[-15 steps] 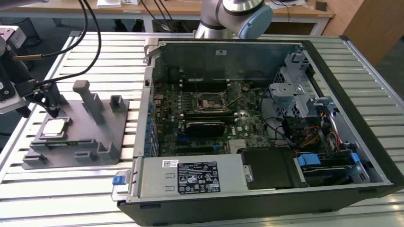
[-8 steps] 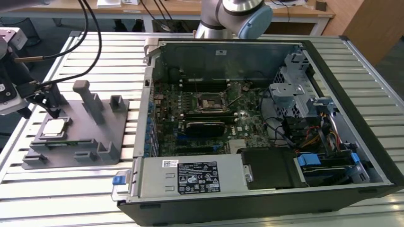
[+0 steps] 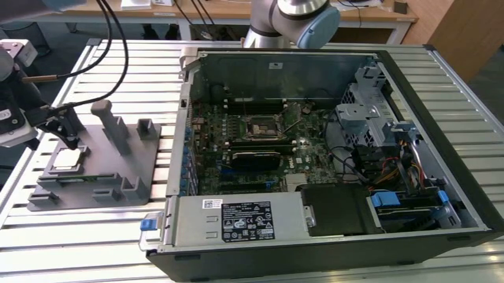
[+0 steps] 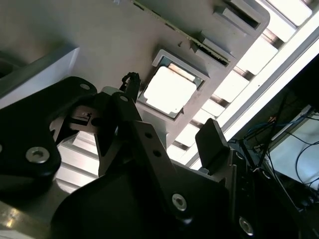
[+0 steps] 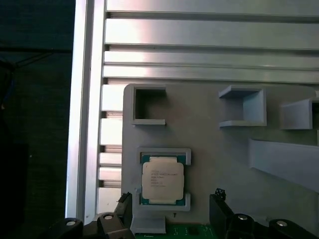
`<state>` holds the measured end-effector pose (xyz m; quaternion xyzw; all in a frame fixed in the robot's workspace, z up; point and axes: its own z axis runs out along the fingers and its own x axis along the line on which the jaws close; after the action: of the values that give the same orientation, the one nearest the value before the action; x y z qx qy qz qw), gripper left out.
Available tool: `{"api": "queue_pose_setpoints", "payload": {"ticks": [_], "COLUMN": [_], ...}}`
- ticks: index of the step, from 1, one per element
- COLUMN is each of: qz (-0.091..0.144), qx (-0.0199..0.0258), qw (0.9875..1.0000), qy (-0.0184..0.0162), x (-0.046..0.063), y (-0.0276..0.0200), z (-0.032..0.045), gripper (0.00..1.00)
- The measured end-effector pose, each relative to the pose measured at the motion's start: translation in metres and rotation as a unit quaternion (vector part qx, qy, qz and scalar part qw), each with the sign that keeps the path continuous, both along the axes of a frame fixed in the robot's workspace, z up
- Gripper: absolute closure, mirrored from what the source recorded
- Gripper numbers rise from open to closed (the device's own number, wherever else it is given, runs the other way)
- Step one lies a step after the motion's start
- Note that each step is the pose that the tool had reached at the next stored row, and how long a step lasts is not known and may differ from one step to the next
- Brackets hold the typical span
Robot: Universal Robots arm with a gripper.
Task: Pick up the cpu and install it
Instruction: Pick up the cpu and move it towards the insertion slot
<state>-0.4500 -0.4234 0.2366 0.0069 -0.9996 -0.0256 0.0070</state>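
Note:
The cpu [image 3: 67, 159], a silvery square chip, lies flat in its recess on the grey plastic holder [image 3: 118, 171] at the exterior view's left. My gripper [image 3: 65, 125] hangs just above the chip, apart from it. In both wrist views the cpu [image 5: 163, 180] [image 4: 169, 91] sits in its recess. The gripper [image 5: 172, 198] [image 4: 164, 132] is open, with its black fingertips [image 5: 218, 195] set wider than the chip and nothing held. The dark socket [image 3: 262, 127] sits mid-motherboard inside the open computer case [image 3: 441, 135].
The holder carries upright posts [image 3: 106, 121] and empty pockets [image 5: 149, 104] close to the gripper. A slatted aluminium table [image 3: 102, 242] bears everything. Black cables [image 3: 118, 41] trail over the table's far left. The arm's base [image 3: 291, 23] stands behind the case.

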Motion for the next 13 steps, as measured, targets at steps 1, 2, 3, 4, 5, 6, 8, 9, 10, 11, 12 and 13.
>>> {"api": "queue_pose_setpoints", "payload": {"ticks": [1,2,3,4,5,6,8,9,10,11,12,13], "qz": [0.0,0.0,0.0,0.0,0.0,0.0,0.0,0.0,0.0,0.0,0.0,0.0], "qx": [-0.0003,-0.0007,-0.0015,-0.0025,-0.0035,-0.0046,-0.0054,-0.0054,-0.0055,-0.0055,-0.0055,-0.0055], "qw": [1.0,1.0,1.0,1.0,1.0,1.0,1.0,1.0,1.0,1.0,1.0,1.0], "qy": [-0.0001,0.0,0.0,0.0,0.0,0.0001,0.0,0.0,0.0,0.0,0.0,0.0001], "x": [0.0,0.0,0.0,0.0,0.0,0.0,0.0,0.0,0.0,0.0,0.0,0.0], "y": [0.0,-0.0001,0.0,0.0,0.0,0.0,0.0,0.0,0.0,0.0,0.0,0.0], "z": [-0.002,-0.0036,-0.0055,-0.007,-0.0085,-0.01,-0.0136,-0.0153,-0.0165,-0.0175,-0.0182,-0.0187], "gripper": [0.28,0.28,0.28,0.28,0.28,0.28,0.28,0.28,0.28,0.28,0.28,0.28]}}
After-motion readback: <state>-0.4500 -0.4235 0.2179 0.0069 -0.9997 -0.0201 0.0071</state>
